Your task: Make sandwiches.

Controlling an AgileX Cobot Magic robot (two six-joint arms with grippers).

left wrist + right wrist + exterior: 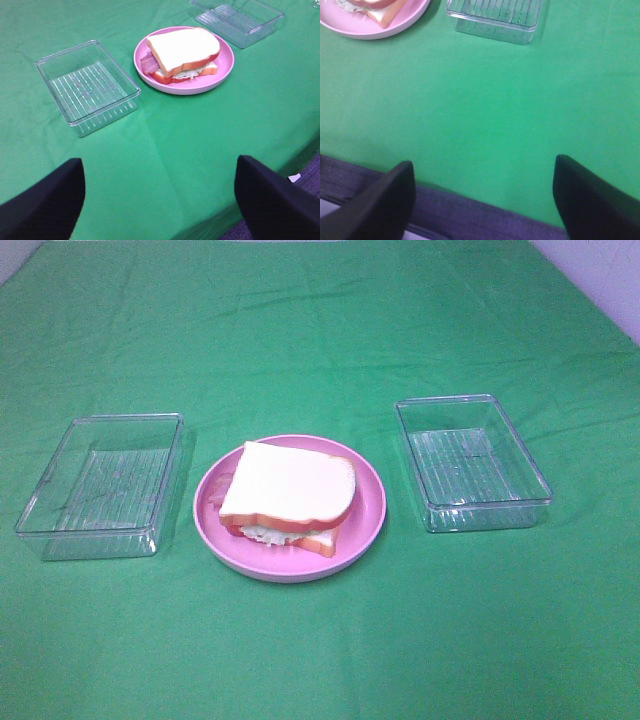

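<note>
One stacked sandwich [287,492] lies on the round pink plate [366,525] in the middle of the green cloth: white bread slices with orange-brown crust, pale lettuce and reddish-pink meat showing between them. The left wrist view shows the same sandwich [184,54] on its plate [225,65]. My left gripper [160,200] hangs open over the near edge of the table, well away from the plate. A corner of the sandwich [380,10] and plate [395,27] shows in the right wrist view, where my right gripper [482,200] stands open above the table's near edge. Neither gripper appears in the exterior view.
Two clear plastic trays flank the plate, both empty: one on the left [100,485], [87,87] and one on the right [470,460], [237,17], [495,15]. The green cloth ends at the table's front edge [470,197].
</note>
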